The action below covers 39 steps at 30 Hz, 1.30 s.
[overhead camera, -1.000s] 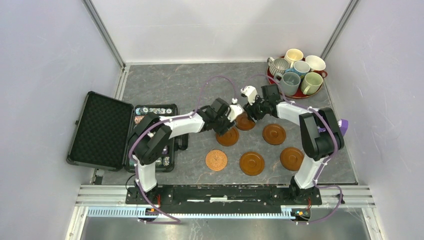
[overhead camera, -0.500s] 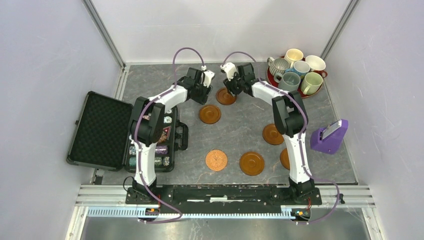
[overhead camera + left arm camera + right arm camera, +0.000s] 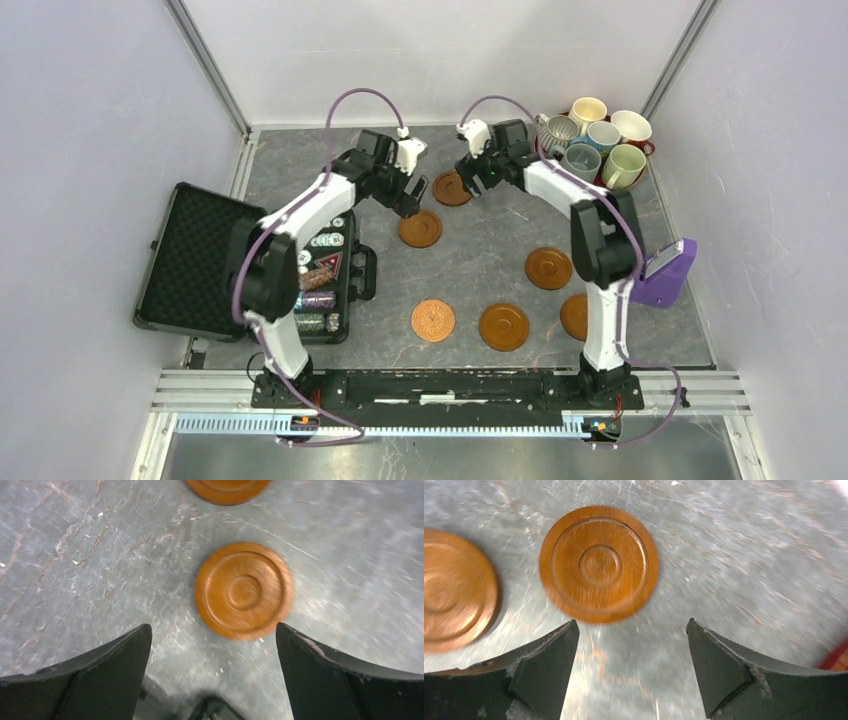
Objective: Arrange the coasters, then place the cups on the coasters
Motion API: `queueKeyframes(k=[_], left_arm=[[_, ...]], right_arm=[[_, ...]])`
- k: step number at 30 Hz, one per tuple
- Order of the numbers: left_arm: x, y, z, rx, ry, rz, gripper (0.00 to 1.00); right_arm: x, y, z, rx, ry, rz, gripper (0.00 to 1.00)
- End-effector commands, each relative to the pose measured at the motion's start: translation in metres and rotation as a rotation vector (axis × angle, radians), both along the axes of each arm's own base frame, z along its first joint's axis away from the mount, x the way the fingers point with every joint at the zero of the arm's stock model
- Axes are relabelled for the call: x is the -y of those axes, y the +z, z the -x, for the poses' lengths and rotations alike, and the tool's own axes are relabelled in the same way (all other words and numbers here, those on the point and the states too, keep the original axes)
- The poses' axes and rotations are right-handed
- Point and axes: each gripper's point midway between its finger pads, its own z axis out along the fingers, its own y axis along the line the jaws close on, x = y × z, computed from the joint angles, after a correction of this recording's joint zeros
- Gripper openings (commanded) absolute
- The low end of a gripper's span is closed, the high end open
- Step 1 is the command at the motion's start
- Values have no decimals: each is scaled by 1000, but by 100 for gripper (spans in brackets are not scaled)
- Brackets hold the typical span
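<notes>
Six coasters lie flat on the grey marbled surface (image 3: 480,245), none touching another and none yet carrying a cup. Three form a near row, the lighter patterned coaster (image 3: 433,320) at its left end and the right-hand one partly hidden by the right arm. A fourth lies just beyond that row on the right, and two sit farther back. That spacing looks deliberate, since each mug will need room for its body and handle.

The left fingers (image 3: 409,198) stand spread wide and hold nothing. In the left wrist view, one far coaster (image 3: 243,597) rests on the surface just ahead of the open tips, touched by neither. The right fingers (image 3: 477,178) are likewise apart and empty, and the other far coaster (image 3: 599,562) lies clear beyond them. Both wrist views are blurred, so the arms seem to be moving.

All six cups (image 3: 598,140) stand bunched together on the dark red tray (image 3: 541,152) in the far right corner, handles pointing various ways. They appear to be waiting there, close to the right arm's reach, until the coaster layout is settled.

An open black case (image 3: 195,255) of striped chips lies at the left, and a purple stand (image 3: 665,272) sits at the right edge. Some of the case's contents carry small printed patches, but they are too small to read. No brand or legible writing shows on the coasters, the cups or the arms.
</notes>
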Motion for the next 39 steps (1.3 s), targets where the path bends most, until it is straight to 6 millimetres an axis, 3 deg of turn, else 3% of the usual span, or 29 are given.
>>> queueKeyframes(k=[1,5,9,14,19,24,27,30,39], left_arm=[[12,44,62,34,-242,54,100],[14,7,120,-39,-365,-48,99],[32,-20,164,-53,-479,-115,97],[49,-47,183,-60,-533,-179,95],[63,-65,197,-62,-602,-246,92],[71,-84,200,-80,-632,-304,84],[87,-88,196,-80,-636,-300,76],[105,-89,180,-58,-614,-303,71],[171,-83,113,47,-564,-290,67]], right_arm=[[24,108,26,153,42,-80,88],[50,96,76,84,81,-31,90],[85,72,121,18,83,12,90],[127,45,155,-36,33,42,89],[153,22,179,-96,15,71,87],[169,15,183,-114,-5,70,87],[170,15,180,-113,-3,67,87],[180,15,173,-107,-36,57,86],[176,21,143,-85,-70,0,84]])
